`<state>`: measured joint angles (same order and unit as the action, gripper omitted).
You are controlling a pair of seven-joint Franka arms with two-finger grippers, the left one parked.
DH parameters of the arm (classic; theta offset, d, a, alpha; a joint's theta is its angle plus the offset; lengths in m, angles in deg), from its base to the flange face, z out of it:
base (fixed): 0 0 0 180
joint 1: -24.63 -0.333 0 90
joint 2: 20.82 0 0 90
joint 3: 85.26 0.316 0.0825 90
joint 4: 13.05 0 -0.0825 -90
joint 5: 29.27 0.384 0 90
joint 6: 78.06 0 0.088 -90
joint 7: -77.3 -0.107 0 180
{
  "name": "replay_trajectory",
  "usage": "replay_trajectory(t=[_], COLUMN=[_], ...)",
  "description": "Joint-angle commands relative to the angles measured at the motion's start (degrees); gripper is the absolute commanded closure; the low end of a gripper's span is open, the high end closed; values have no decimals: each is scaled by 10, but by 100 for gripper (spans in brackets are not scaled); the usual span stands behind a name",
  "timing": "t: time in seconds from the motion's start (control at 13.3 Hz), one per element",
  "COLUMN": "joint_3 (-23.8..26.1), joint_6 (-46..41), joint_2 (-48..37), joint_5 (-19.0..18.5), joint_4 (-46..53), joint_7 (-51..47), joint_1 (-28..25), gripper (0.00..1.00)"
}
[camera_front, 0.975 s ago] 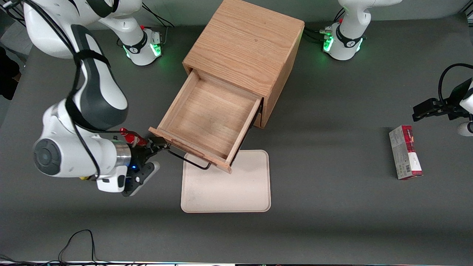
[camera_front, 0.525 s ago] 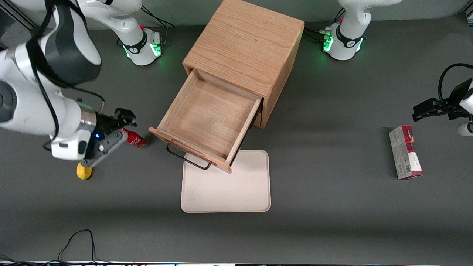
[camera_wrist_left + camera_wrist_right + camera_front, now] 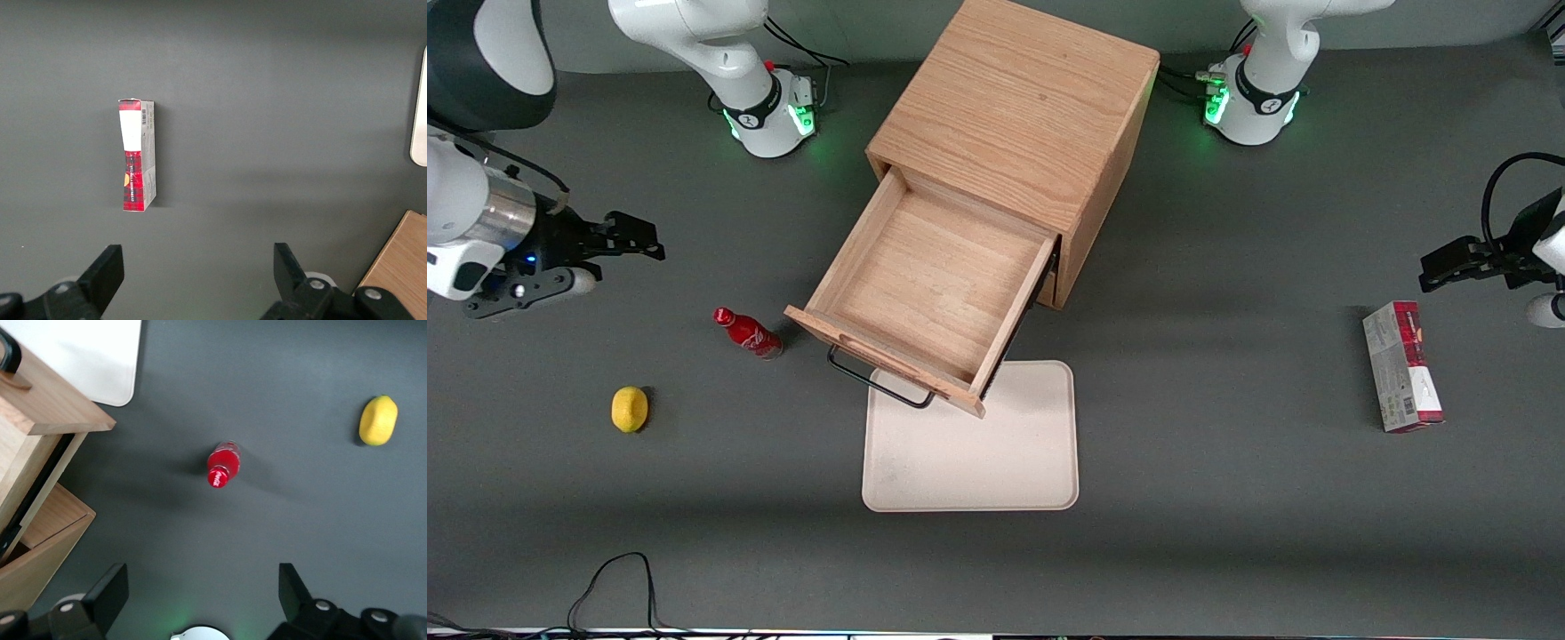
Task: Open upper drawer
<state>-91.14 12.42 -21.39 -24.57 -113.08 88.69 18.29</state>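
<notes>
The gripper (image 3: pixel 636 238) hangs above bare table toward the working arm's end, well apart from the cabinet (image 3: pixel 1021 116); its fingers (image 3: pixel 110 592) are spread, grasping nothing. Nearest things: a red bottle (image 3: pixel 748 332) standing upright just beside the drawer's front corner, and a lemon (image 3: pixel 629 409) nearer the front camera. The upper drawer (image 3: pixel 929 289) stands pulled well out of the cabinet, its interior bare, its black wire handle (image 3: pixel 876 380) overhanging the edge of a cream tray (image 3: pixel 971 462). A red and grey carton (image 3: pixel 1401 365) lies toward the parked arm's end. Judgement: the opening appears complete; nothing evident is left beyond withdrawing the arm.
</notes>
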Motion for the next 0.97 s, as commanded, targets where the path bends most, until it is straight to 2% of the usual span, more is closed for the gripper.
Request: replay_trajectory(t=[0.0, 0.15, 0.38, 0.53, 0.6, 0.75, 0.9], joint_3=[-14, -11, -9, 55, 68, 68, 31], joint_6=[29, 51, 45, 43, 42, 40, 36], joint_2=[-28, -43, -34, -28, -17, 10, 19], joint_5=[11, -28, -29, -11, -11, -10, -11], joint_4=[-12, -24, -20, -4, 9, 46, 51], joint_7=[-24, -28, -30, -30, -30, -24, -25], joint_1=[-6, -13, -10, 44, 50, 46, -1], gripper=[0, 0, 0, 0, 0, 0, 0])
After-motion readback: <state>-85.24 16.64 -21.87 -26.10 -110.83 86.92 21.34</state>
